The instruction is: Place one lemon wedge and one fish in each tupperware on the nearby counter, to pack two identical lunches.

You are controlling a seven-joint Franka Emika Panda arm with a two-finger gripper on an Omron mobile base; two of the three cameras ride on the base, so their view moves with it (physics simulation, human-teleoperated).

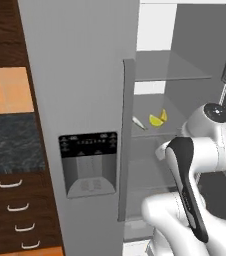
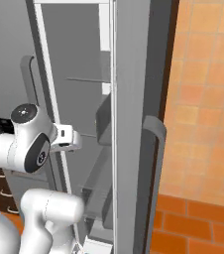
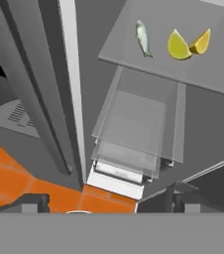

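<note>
Fish [image 3: 142, 37], lemon wedges [image 3: 187, 44] on fridge shelf [image 3: 134, 59]

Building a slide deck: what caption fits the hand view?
Open gripper looks into the fridge, where a fish and two lemon wedges lie on a glass shelf.

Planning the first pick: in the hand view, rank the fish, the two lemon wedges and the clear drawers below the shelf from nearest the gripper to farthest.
1. Clear drawers, just above the open gripper.
2. Fish, on the shelf's left.
3. Lemon wedges, yellow and orange-tinted, on the shelf's right; too close to rank.
</note>
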